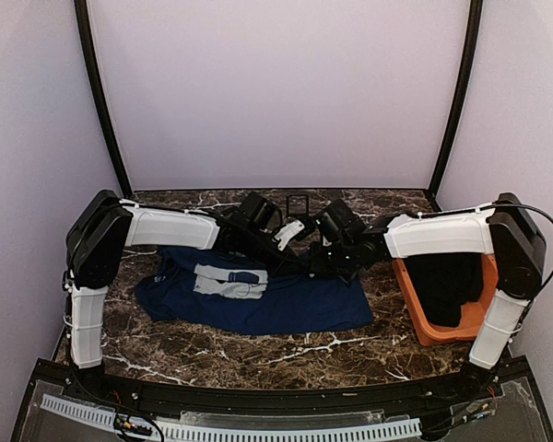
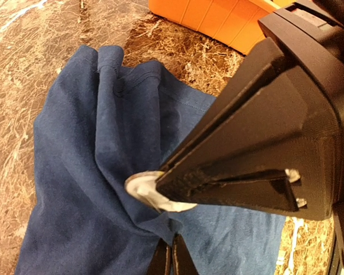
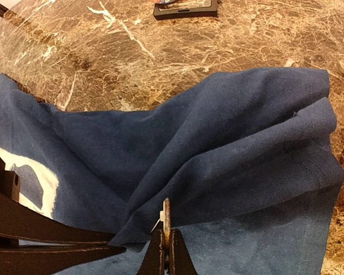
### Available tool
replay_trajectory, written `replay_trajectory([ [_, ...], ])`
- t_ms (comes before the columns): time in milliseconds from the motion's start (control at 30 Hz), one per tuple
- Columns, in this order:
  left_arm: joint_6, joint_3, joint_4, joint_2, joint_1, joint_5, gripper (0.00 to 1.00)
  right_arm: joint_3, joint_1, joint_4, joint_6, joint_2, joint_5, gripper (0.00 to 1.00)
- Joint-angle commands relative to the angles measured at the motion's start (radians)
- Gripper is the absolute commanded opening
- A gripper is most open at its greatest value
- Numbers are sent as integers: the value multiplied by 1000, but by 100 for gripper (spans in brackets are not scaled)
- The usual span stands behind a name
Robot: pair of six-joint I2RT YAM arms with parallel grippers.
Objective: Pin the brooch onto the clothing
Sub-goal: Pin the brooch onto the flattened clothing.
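Pinning in progress: we see the right gripper (image 3: 166, 234) pinching the brooch (image 2: 144, 187) against a lifted fold of the clothing (image 1: 286, 308), left gripper (image 2: 172, 240) clamped on that fold. We judge fastening not yet done.

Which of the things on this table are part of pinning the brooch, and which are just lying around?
In the job:
brooch
shirt
right pincer, shut on the brooch
left pincer, shut on a fold of the shirt

Lying about:
black case
orange tray
black garment in the tray
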Motion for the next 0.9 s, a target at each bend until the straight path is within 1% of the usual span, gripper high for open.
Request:
replay_trajectory([
  [0,26,-9,-31,-72,0,-23,1,-28,7,-22,-19,-21,32,0],
  [367,29,-9,-28,-70,-1,-28,1,-58,7,8,-65,-60,1,0],
  [867,14,-13,-14,-69,-1,-21,1,-55,36,30,-141,-41,-66,0],
])
